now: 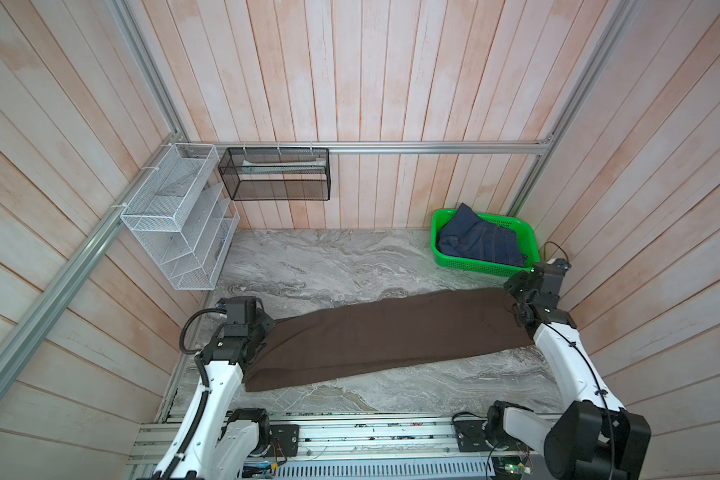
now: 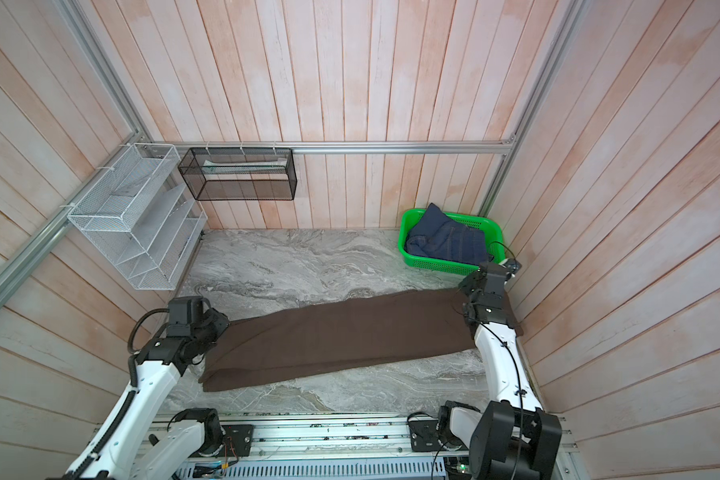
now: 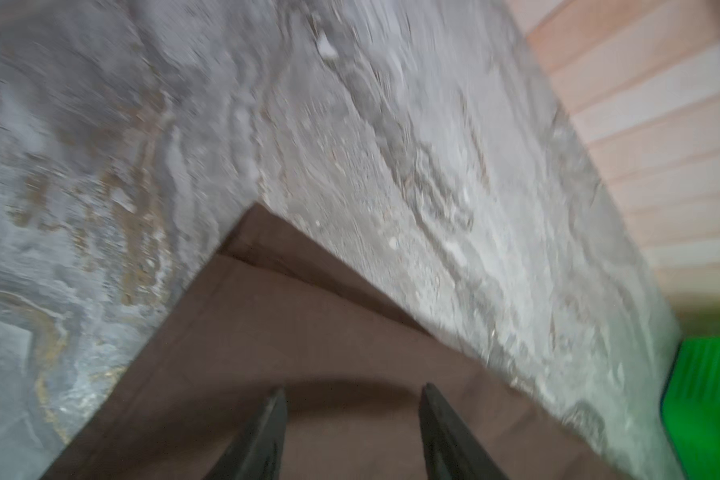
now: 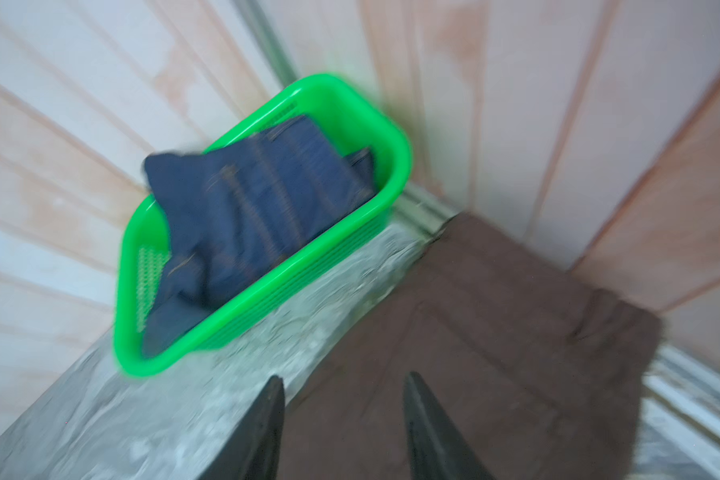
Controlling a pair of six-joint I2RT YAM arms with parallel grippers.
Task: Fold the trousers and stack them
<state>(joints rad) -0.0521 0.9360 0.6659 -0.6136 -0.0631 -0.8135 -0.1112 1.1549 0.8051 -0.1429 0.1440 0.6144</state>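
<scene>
The dark brown trousers (image 1: 383,336) lie flat on the marble tabletop (image 1: 329,266). Their long axis runs slantwise: the waist end is just beside the green basket (image 1: 434,232) of denim jeans (image 1: 479,241), and the hems point away from it.

The left gripper (image 3: 352,390) is released, its jaws parted over the hem corner farthest from the basket, gripping nothing. The right gripper (image 4: 344,378) is likewise parted and empty above the waist end nearest the basket. Whether either touches the fabric is unclear. Both arms reach forward with their wrists bent downward.

left pincer (image 3: 352,390): jaws apart | right pincer (image 4: 345,376): jaws apart
</scene>
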